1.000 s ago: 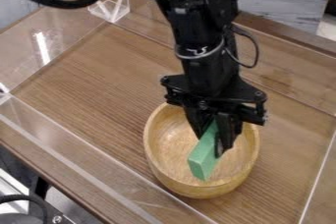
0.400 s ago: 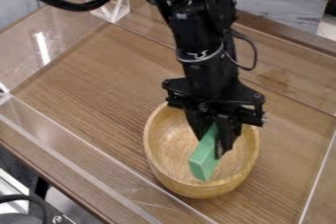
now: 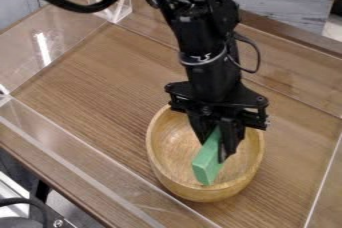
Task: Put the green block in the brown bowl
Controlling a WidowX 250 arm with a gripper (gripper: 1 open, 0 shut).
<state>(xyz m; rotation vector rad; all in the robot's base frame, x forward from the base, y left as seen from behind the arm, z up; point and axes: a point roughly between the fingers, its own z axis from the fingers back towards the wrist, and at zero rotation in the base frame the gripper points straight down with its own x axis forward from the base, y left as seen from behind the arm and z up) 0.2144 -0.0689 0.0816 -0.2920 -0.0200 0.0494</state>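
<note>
The brown bowl [image 3: 171,162] stands on the wooden table near its front right. Inside it the green block [image 3: 207,159] stands on end, tilted, its lower end down in the bowl's hollow. My gripper [image 3: 221,132] hangs straight over the bowl, pointing steeply down, its dark fingers shut on the block's upper end. The top of the block is hidden between the fingers.
The wooden table [image 3: 94,82] has clear plastic walls along its left and front edges. A clear plastic stand [image 3: 115,9] sits at the back left. A brown ledge runs along the back right.
</note>
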